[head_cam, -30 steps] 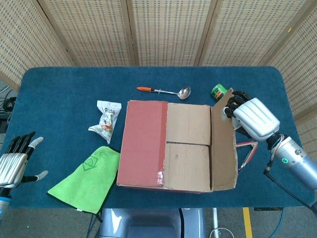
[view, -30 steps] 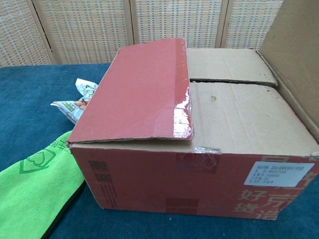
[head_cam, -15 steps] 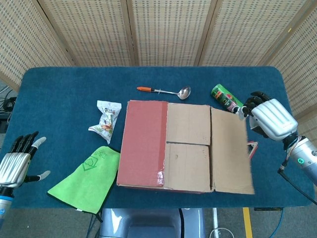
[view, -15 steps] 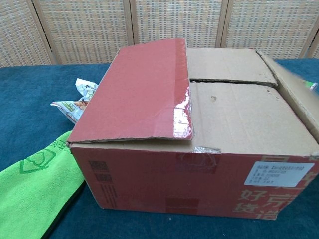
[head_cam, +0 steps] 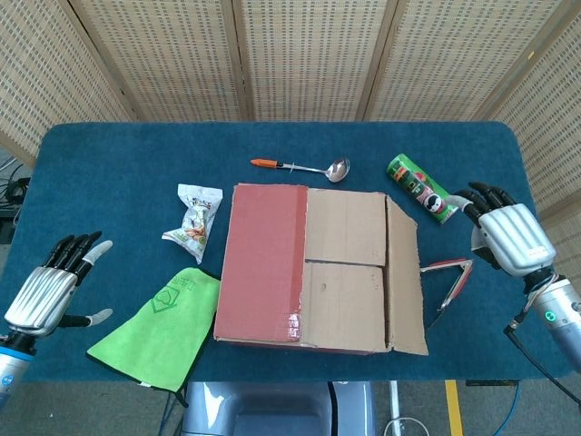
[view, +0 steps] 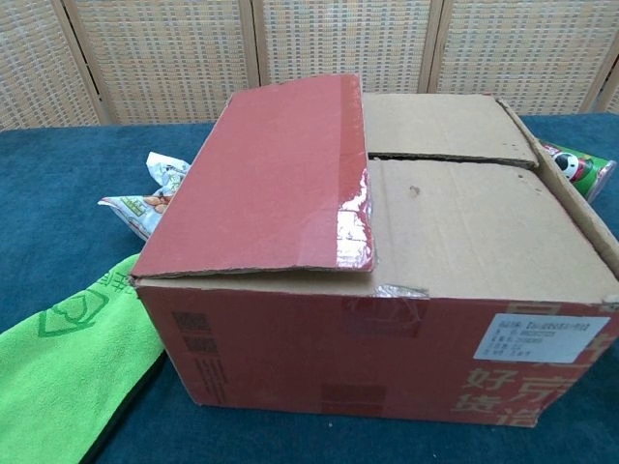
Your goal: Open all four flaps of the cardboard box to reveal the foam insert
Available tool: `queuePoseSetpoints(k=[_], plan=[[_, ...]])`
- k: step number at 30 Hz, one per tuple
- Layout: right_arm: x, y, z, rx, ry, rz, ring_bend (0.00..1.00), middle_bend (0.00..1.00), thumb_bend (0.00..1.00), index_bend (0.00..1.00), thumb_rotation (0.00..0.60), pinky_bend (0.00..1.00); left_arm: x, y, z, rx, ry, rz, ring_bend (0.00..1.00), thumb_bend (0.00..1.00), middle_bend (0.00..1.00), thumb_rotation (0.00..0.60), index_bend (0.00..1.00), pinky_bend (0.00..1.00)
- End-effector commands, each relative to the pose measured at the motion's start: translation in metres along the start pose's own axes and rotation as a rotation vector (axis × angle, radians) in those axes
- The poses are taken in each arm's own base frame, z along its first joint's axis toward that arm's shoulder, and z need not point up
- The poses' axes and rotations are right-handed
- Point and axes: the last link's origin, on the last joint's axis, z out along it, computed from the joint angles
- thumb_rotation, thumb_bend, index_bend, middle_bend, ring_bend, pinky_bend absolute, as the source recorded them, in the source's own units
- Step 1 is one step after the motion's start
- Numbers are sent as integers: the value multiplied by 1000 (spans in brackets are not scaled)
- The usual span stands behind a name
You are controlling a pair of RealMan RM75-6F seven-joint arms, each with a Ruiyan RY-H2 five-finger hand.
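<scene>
Woven cane screens stand behind a blue-covered table [head_cam: 118, 163], and the cardboard box [head_cam: 318, 268] sits in the middle of it, nearer the front edge. Its right outer flap [head_cam: 406, 277] is folded out and hangs down the right side. The red left flap [head_cam: 263, 259] lies flat on top, and the two plain inner flaps [head_cam: 343, 263] meet at a seam, so no foam shows yet.

The right hand [head_cam: 513, 234] hovers off the box's right side with fingers spread and nothing in them, near a green chip can [head_cam: 419, 187] and red-handled tongs [head_cam: 447, 277]. The left hand [head_cam: 50, 291] is raised at the table's left edge, fingers apart and empty, well clear of the box.

The red flap looks like the next job, and the left hand is on the right side for it. I'd bring the fingertips in over the green cloth [head_cam: 163, 322], hook under the flap's free edge where the shiny tape ends, and swing it outward over the left wall in one arc. Lifting straight up risks dragging the whole box. A snack packet [head_cam: 193, 221] and a ladle [head_cam: 304, 167] lie close by, but only the ladle is out of the flap's path.
</scene>
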Motion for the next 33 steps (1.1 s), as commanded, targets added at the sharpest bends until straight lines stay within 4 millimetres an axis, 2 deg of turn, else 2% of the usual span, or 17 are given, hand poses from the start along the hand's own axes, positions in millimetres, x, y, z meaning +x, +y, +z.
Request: queuePoseSetpoints(k=[1, 8, 16, 18, 20, 23, 26, 29, 33], plan=[[-8, 4, -12, -73, 35, 23, 18, 131, 918, 103, 600, 102, 8, 6, 8, -45, 2, -3, 0, 55, 0, 502, 66, 0], [-18, 7, -32, -155, 58, 39, 0, 1, 828, 4, 600, 0, 18, 20, 26, -143, -44, -4, 0, 6, 0, 503, 66, 0], [-31, 7, -59, -227, 71, 53, 0, 0, 826, 0, 600, 0, 33, 49, 58, -302, -96, -2, 0, 29, 0, 507, 66, 0], [-34, 8, -64, -239, 66, 54, 0, 0, 826, 0, 600, 0, 36, 56, 66, -336, -107, 2, 0, 104, 0, 508, 66, 0], [-36, 8, -67, -249, 61, 55, 0, 0, 825, 0, 600, 0, 37, 61, 71, -356, -121, -4, 0, 225, 0, 508, 66, 0], [-41, 9, -74, -267, 55, 68, 0, 0, 827, 0, 600, 0, 40, 76, 84, -408, -149, -33, 0, 466, 0, 509, 74, 0], [-43, 9, -79, -277, 56, 79, 0, 0, 827, 0, 600, 0, 44, 90, 99, -461, -153, -65, 0, 661, 0, 509, 126, 0], [-45, 10, -82, -284, 54, 81, 0, 0, 827, 0, 600, 0, 48, 104, 116, -513, -141, -69, 0, 798, 11, 512, 155, 0], [-45, 11, -86, -293, 56, 82, 0, 0, 827, 0, 600, 0, 47, 124, 135, -571, -172, -24, 0, 857, 27, 511, 169, 0]])
